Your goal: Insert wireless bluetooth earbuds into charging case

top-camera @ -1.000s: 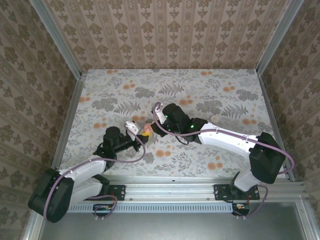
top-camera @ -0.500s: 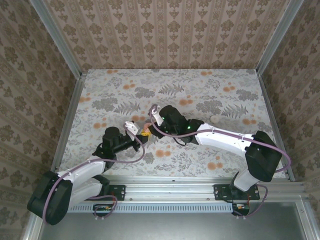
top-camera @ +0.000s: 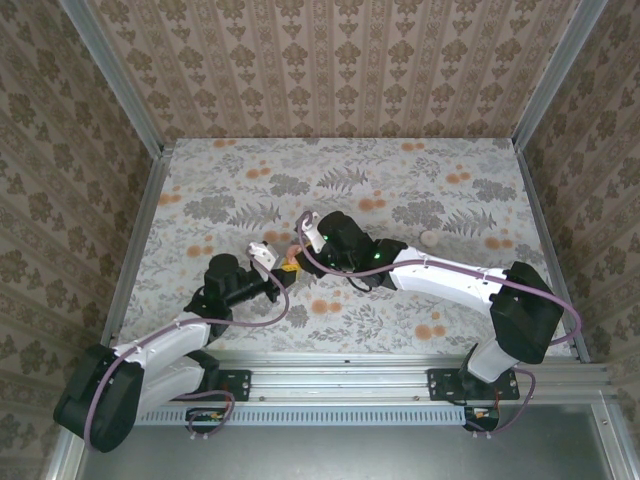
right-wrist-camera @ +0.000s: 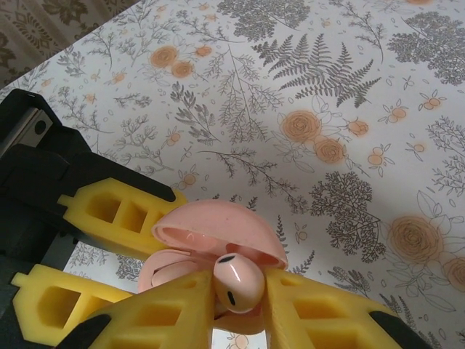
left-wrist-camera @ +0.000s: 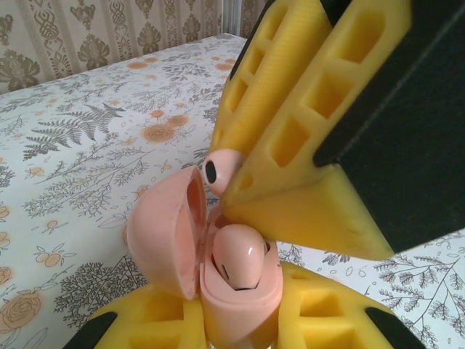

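From above, the left gripper [top-camera: 283, 273] and right gripper [top-camera: 299, 260] meet tip to tip, and what lies between them is too small to make out. In the left wrist view, the left jaws clamp the open charging case [left-wrist-camera: 171, 247], its base cut off below, with one earbud [left-wrist-camera: 240, 265] seated inside. In the right wrist view, the right fingers [right-wrist-camera: 320, 313] pinch the second earbud [right-wrist-camera: 236, 282] at the case's mouth.

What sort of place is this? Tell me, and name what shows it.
Probably a robot test booth, not a home. A left arm and a right arm are bolted to a metal rail. The table has a flowered cover, and wallpapered panels stand between metal posts.
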